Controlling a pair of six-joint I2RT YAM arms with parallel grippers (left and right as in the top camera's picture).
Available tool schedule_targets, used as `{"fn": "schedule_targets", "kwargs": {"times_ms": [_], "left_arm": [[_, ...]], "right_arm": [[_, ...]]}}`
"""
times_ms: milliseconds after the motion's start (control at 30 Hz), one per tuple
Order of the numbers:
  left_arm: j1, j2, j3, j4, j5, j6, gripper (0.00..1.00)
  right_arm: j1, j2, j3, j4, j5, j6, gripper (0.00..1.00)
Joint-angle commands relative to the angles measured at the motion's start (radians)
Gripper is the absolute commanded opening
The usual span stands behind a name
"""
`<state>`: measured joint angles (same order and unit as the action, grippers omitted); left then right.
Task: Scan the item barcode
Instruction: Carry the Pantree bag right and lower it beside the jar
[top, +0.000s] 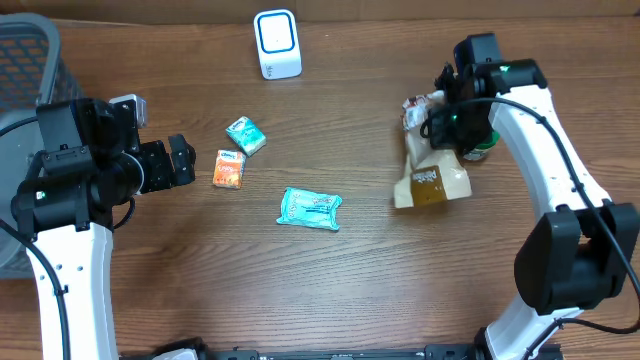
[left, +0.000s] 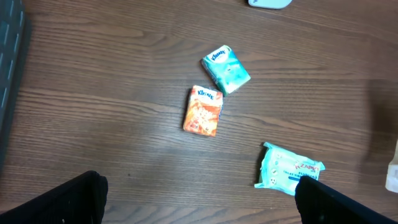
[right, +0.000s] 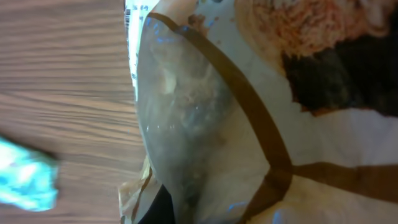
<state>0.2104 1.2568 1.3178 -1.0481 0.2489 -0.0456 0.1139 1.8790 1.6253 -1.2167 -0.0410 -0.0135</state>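
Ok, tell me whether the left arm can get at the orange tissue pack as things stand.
Probably yes. The left gripper is open and faces the orange tissue pack, with nothing lying between them. The teal pack lies right against its corner, but it shouldn't block.

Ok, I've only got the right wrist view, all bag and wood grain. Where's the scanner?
Observer: The white scanner stands at the far edge of the table, well off to the side of the bag.
Operator: And the teal blur in my corner?
Observer: A teal wipes pack, lying flat mid-table.
Operator: The left hand?
Observer: The left hand is open and empty, beside an orange tissue pack.
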Motion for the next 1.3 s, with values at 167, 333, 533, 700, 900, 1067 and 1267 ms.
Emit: {"fn": "schedule_targets", "kwargs": {"times_ms": [167,333,533,700,900,1067,1267], "left_arm": [[0.005,0.0,0.013,0.001,-0.005,0.008,0.99],[0.005,0.0,0.013,0.001,-0.005,0.008,1.0],[0.005,0.0,0.013,0.001,-0.005,0.008,1.0],[0.005,0.0,0.013,0.001,-0.005,0.008,1.0],[0.005,0.0,0.013,0.001,-0.005,0.008,0.99],[0.005,0.0,0.013,0.001,-0.005,0.008,1.0],[0.005,0.0,0.013,0.001,-0.005,0.008,1.0]], "right_arm": [[0.002,-0.004,-0.003,0.008,0.155,-0.014,0.62],[0.002,-0.004,0.009,0.011,0.157,-0.014,0.75],[0.003,-0.005,0.11,-0.042,0.074,0.033,0.68],[0.005,-0.005,0.149,-0.064,-0.197,0.032,0.76],[0.023,-0.005,0.119,-0.055,-0.454,0.032,0.64],[0.088,-0.003,0.028,0.018,-0.473,0.045,0.49],[0.163,-0.003,-0.148,0.165,-0.402,0.078,0.48]]}}
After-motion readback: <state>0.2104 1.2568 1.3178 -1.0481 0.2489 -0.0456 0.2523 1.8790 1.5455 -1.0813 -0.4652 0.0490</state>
